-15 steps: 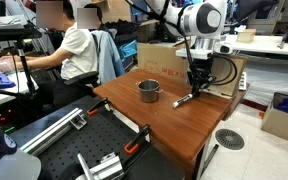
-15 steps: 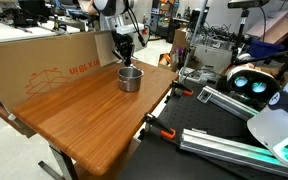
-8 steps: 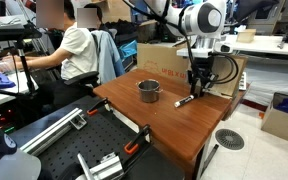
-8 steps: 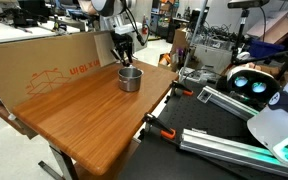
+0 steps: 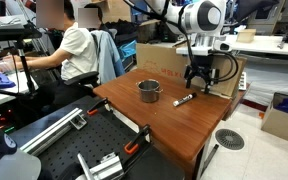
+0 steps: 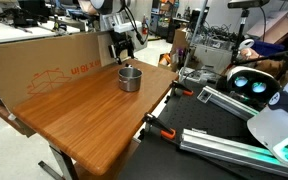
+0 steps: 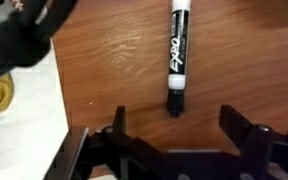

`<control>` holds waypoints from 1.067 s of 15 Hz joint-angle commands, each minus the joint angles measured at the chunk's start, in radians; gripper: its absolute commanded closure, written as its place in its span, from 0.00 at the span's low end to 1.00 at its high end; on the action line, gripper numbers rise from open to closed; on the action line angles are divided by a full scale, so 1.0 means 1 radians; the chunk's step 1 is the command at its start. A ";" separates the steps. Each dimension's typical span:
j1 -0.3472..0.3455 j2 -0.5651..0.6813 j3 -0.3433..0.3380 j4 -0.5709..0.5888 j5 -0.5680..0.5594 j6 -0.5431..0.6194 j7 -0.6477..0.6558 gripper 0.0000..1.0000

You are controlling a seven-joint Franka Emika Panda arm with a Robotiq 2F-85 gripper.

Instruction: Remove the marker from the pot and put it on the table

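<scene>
The dark marker lies flat on the reddish-brown table, its white end pointing away from my gripper. My gripper hangs open just above its dark end, fingers wide apart and holding nothing. In an exterior view the marker rests to the right of the silver pot, with the gripper slightly above it. From the opposite side the pot stands in front of the gripper, and the marker is hidden behind it.
A cardboard box stands along the table's far edge and shows as a brown wall. A person sits at a desk beyond the table. A black railed platform lies in front. The table's edge is close on the left.
The jaws have gone from shut to wide open and let go of the marker, which now lies on the table. The gripper has risen slightly.
</scene>
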 commanded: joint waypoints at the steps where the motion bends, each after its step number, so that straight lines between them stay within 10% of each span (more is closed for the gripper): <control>1: -0.001 -0.078 0.004 -0.080 -0.003 0.047 -0.027 0.00; 9: -0.030 -0.360 0.021 -0.399 0.052 0.237 -0.061 0.00; 10: -0.012 -0.278 0.002 -0.276 0.023 0.162 -0.042 0.00; 16: -0.014 -0.338 0.005 -0.370 0.038 0.207 -0.044 0.00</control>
